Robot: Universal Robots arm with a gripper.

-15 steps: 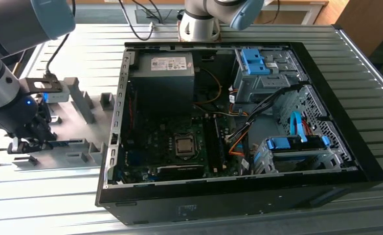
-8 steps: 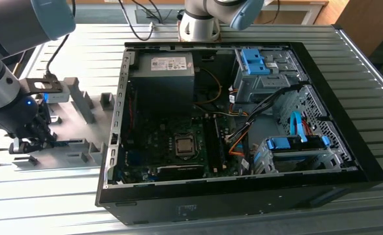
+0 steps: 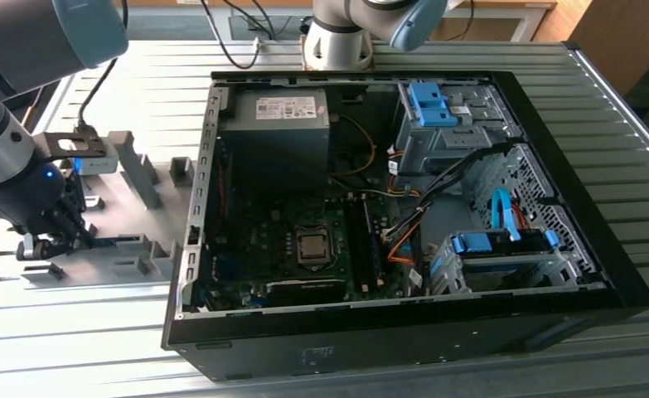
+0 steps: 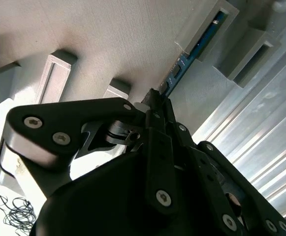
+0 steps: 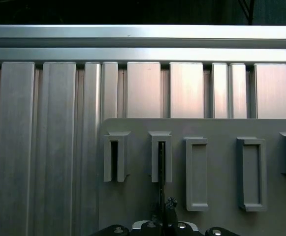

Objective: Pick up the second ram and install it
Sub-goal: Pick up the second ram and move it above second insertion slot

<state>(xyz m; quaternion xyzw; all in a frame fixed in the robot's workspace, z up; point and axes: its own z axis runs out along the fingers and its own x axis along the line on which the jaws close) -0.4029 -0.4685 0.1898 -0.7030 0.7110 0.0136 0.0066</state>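
Gripper (image 3: 48,240) is down at the flat gray plastic fixture plate (image 3: 114,267) on the exterior view's left, well apart from the open black computer case (image 3: 589,274). The second ram, a long thin blue-green circuit-board stick (image 4: 202,42), stands on edge in a gray slotted holder block (image 5: 168,157) on that plate. In both wrist views the jaws are narrow and look pinched onto the stick's middle.

Risks as I read them, for you to watch:
- The grip is near the middle, along a thin edge. Any tilt and the stick can pivot or slip in the jaws.
- The stick sits in the block's slot. A pull off the slot's axis could bind it and drag the plate over the ribbed aluminium table (image 3: 81,340).
- Inside the case, orange and black cables (image 3: 404,228) lie near the dark green motherboard (image 3: 247,249) and its square silver socket (image 3: 313,246). A skewed stick could snag them.
- You can't tell how deep the jaws bite. If it's shallow, all of this gets worse.
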